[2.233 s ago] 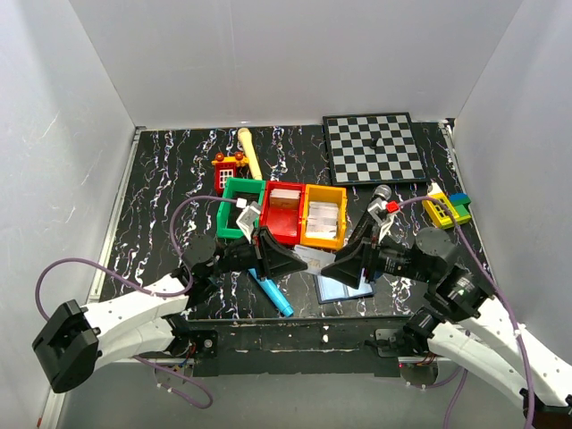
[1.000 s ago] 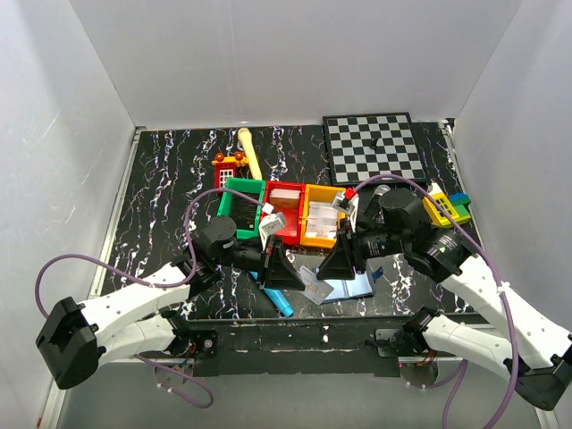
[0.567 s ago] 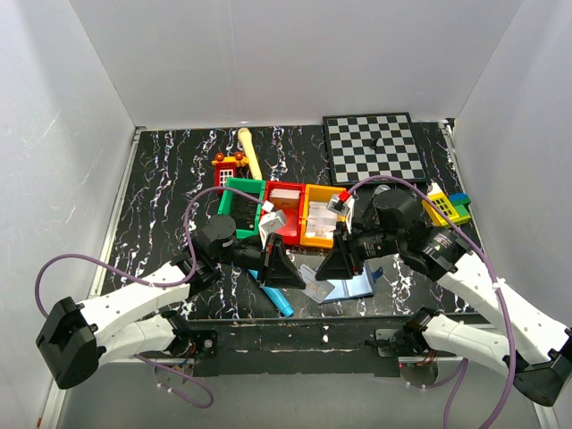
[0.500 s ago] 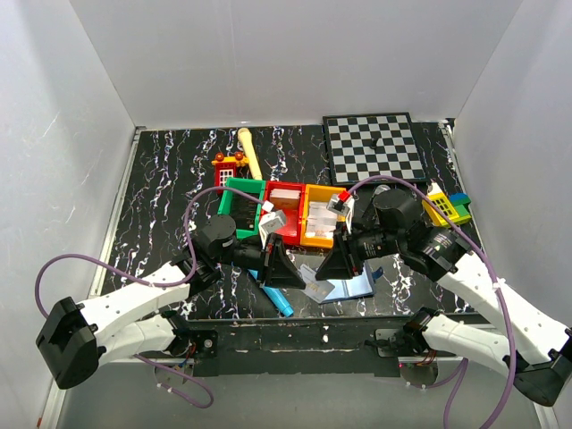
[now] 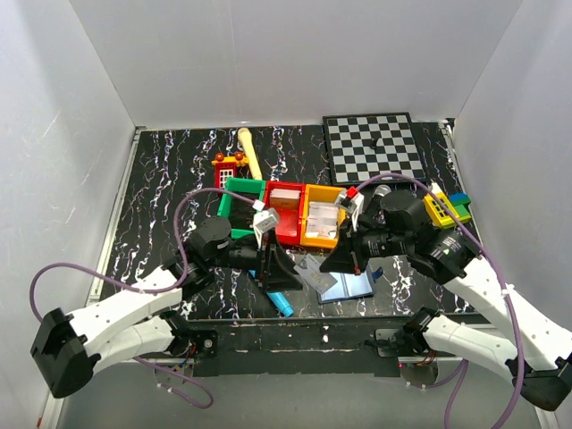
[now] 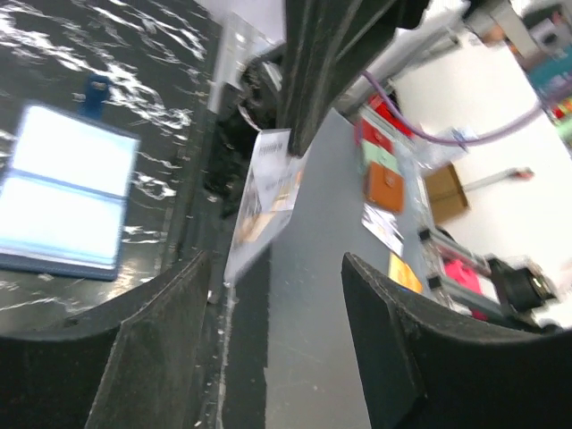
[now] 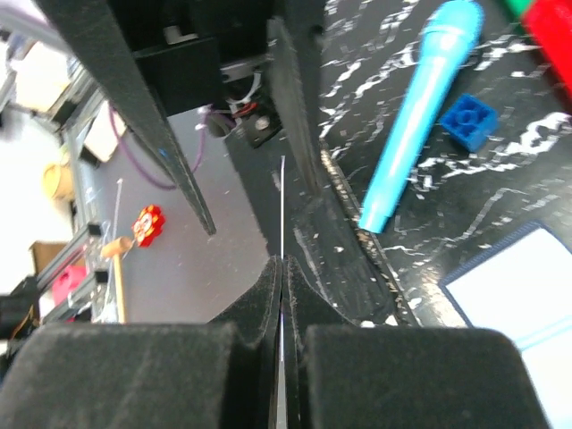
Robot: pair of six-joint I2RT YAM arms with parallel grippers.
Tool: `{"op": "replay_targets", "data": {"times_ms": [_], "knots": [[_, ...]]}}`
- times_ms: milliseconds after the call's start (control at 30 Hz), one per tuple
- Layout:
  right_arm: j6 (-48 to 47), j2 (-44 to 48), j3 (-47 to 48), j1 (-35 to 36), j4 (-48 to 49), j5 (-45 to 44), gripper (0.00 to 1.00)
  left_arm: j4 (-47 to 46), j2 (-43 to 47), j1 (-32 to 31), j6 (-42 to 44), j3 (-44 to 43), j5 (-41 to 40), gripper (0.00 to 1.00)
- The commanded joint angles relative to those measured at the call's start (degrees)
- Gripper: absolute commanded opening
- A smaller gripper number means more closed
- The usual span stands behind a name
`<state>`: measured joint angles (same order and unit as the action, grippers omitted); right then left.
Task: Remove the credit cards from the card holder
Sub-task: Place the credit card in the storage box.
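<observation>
The card holder [image 5: 355, 286] lies open on the table near the front edge, its light blue-grey inside facing up, and it also shows in the left wrist view [image 6: 63, 201]. My right gripper [image 7: 281, 264] is shut on a credit card [image 7: 281, 210], seen edge-on between its pads. In the top view this card [image 5: 313, 277] hangs left of the card holder at my right gripper [image 5: 334, 263]. My left gripper [image 5: 275, 266] faces it from the left. In its own view the left gripper [image 6: 273, 259] stands open, with the card [image 6: 264, 192] ahead of its fingertips and untouched.
Green [image 5: 239, 207], red [image 5: 284, 213] and yellow [image 5: 323, 220] bins stand in a row behind the grippers. A cyan toy microphone [image 7: 420, 107] and a small blue brick [image 7: 469, 121] lie beside the left gripper. A chessboard [image 5: 373, 147] sits at the back right.
My right gripper has closed on the card and my left gripper has opened off it. The left arm has drawn back slightly to the left.
</observation>
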<state>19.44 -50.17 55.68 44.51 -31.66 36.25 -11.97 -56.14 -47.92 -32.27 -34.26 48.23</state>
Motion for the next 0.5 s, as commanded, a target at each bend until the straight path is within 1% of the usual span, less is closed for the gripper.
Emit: {"op": "replay_targets", "data": {"times_ms": [0,33,67,100,133,200,233,300,333,400,467], "knots": [[0.34,-1.49,7.93,-1.53,-7.16,-13.46,0.01,16.49,7.78,3.35,6.16,-1.33,-16.81,0.6],[-0.45,-2.99,10.04,-1.62,-9.8,-17.14,0.01,19.32,9.63,4.58,6.43,-1.25,-19.63,0.6],[-1.07,-3.87,10.93,-1.62,-10.35,-20.22,0.01,20.74,11.39,5.81,6.17,-0.73,-21.4,0.6],[-2.81,-4.58,11.55,-1.62,-10.26,-23.39,0.01,22.23,13.49,6.52,5.73,-0.2,-23.77,0.59],[-5.35,-5.28,11.56,-1.62,-9.22,-25.16,0.01,23.29,15.51,6.52,5.29,-0.02,-27.27,0.59],[-11.5,-6.51,11.12,-1.62,-7.28,-28.06,0.01,24.71,18.42,6.7,3.89,0.68,-31.16,0.59],[-15.45,-6.86,10.42,-1.71,-5.36,-28.25,0.01,25.06,19.39,6.79,3.54,0.86,-32.13,0.59],[-26.42,-7.13,7.88,-1.8,-1.15,-27.02,0.01,25.06,21.06,6.88,2.83,1.56,-32.93,0.59],[-29.34,-7.39,7.17,-1.88,0.01,-27.8,0.01,25.24,21.51,6.88,2.65,1.83,-33.2,0.58],[-38.04,-10.02,8.38,-2.23,-1.03,-28.42,0.01,25.67,22.04,6.88,2.3,2.27,-33.9,0.57],[-42.28,-13.53,11.63,-2.93,-3.58,-29.13,0.01,26.12,22.21,6.88,1.95,2.53,-34.43,0.57]]}}
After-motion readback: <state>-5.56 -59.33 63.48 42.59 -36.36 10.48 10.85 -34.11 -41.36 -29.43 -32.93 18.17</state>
